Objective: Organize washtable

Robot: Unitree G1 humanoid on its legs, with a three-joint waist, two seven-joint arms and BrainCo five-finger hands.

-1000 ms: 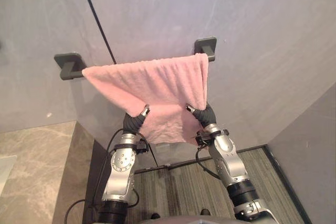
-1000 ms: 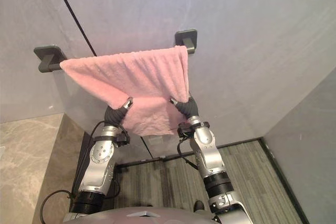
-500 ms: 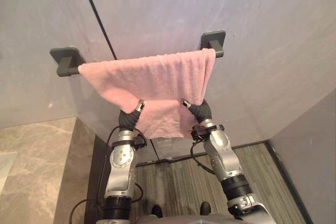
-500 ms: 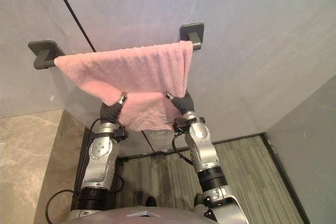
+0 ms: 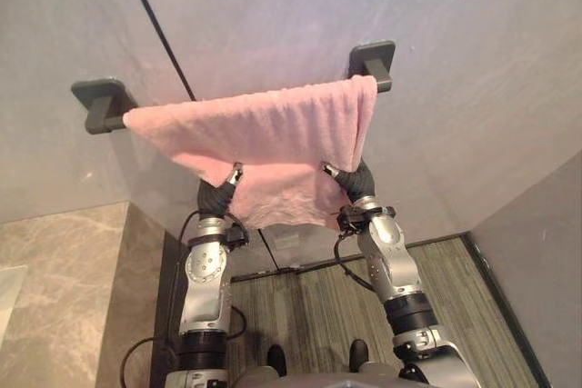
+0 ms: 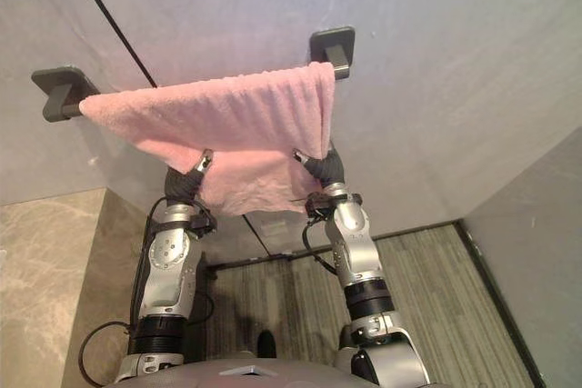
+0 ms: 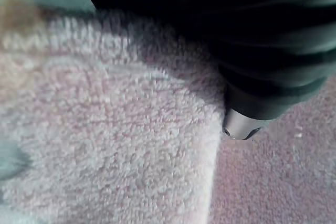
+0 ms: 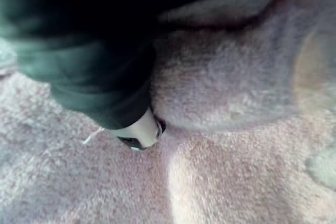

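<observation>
On the wall-mounted towel bar (image 5: 98, 102), the pink towel (image 5: 264, 129) hangs draped, with the left robot hand (image 5: 216, 199) and right robot hand (image 5: 355, 184) tucked into its front fold (whether either grips cannot be told), so an uneven downward pull would likely drag it off the bar.

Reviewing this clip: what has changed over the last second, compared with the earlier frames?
Nothing among the things visibly moved. The whole view shifted, which points to a camera move. The left hand and the right hand stay raised, buried in the hanging folds of the pink towel, which stays draped over the wall rail. No taking hold or letting go can be seen.
</observation>
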